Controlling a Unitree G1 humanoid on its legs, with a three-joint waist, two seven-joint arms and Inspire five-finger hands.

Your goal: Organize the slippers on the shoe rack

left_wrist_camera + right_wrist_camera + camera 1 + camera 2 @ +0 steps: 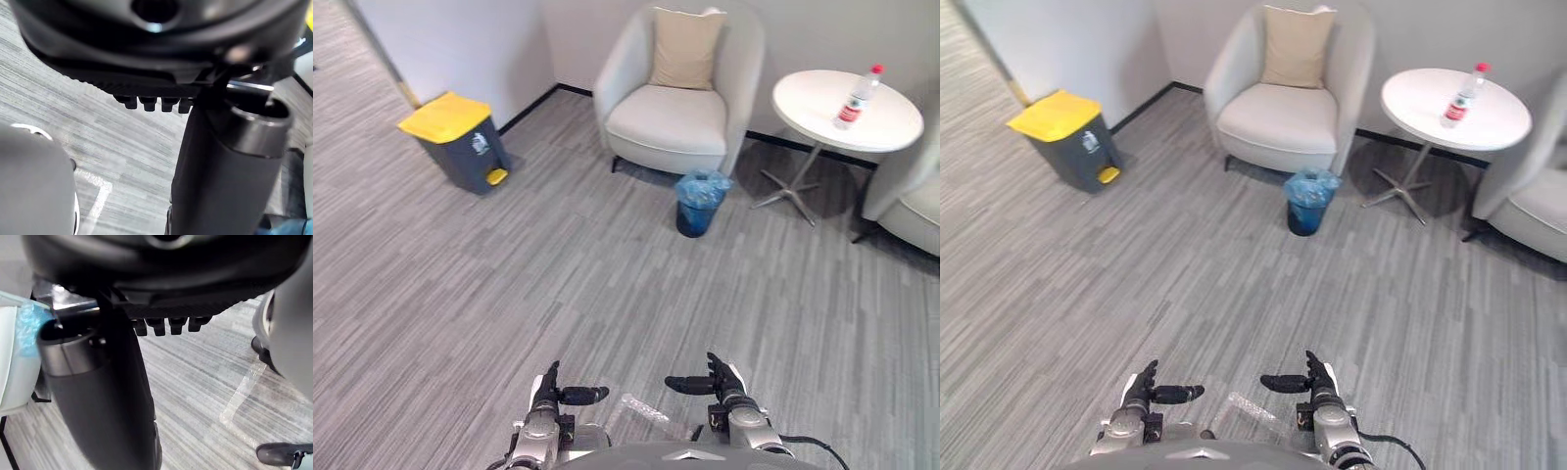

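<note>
My left hand [547, 390] and right hand [725, 380] hover low at the near edge over the grey carpet, side by side and about a hand's width apart. Both are open and hold nothing, their fingers straight and their thumbs pointing inward at each other. In the left wrist view the left hand [151, 103] has its fingertips in a row with the thumb stretched beside them. The right wrist view has the right hand [168, 325] in the same pose. A clear strip of tape [643, 410] lies on the floor between the hands.
Along the far wall stand a grey bin with a yellow lid [457, 140], a cream armchair [680, 93] and a small bin with a blue bag [700, 203]. Farther right are a round white table [891, 127] with a bottle [857, 98] and a second chair [913, 196]. Open carpet lies between.
</note>
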